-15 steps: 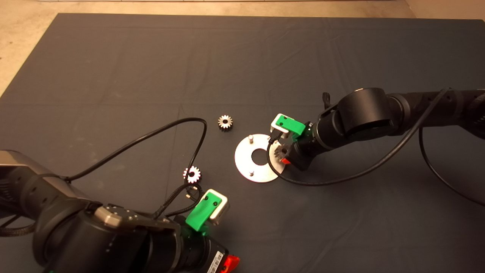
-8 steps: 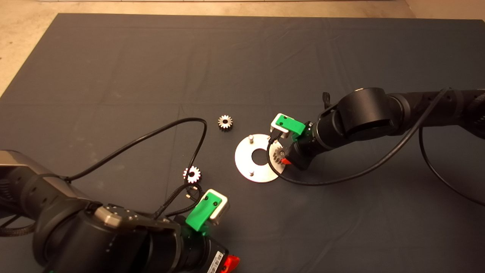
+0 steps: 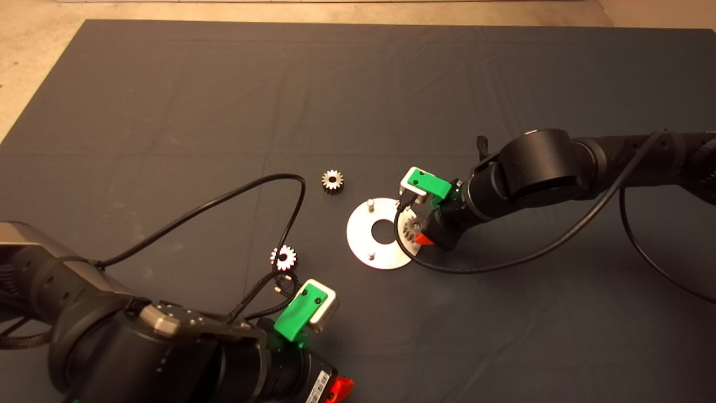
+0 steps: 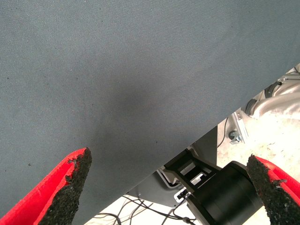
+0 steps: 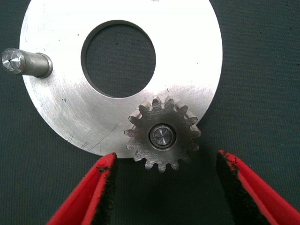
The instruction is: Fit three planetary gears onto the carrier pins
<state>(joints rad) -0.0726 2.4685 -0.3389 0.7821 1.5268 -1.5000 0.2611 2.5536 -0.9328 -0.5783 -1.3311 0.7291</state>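
Observation:
The shiny ring-shaped disc (image 3: 361, 235) lies mid-mat. One planetary gear (image 3: 415, 226) sits on its right carrier pin; in the right wrist view the gear (image 5: 162, 137) lies flat on the disc (image 5: 187, 47) with the pin end showing in its bore. Two bare pins (image 3: 370, 205) (image 3: 371, 256) stand on the disc; one of them shows in the right wrist view (image 5: 23, 62). My right gripper (image 3: 422, 235) (image 5: 167, 158) is open, its fingers (image 5: 101, 187) on either side of the seated gear and apart from it. Two loose gears (image 3: 332, 181) (image 3: 283, 257) lie on the mat to the disc's left.
My left gripper (image 3: 338, 389) (image 4: 171, 161) is parked open at the mat's lower left edge, holding nothing. Its black cable (image 3: 224, 198) loops over the mat close to the nearer loose gear. Bare floor (image 3: 33, 67) borders the mat at the far and left sides.
The right gripper has opened slightly at the gear on the disc's right pin, and the gear now shows more fully. The left arm and both loose gears have not moved.

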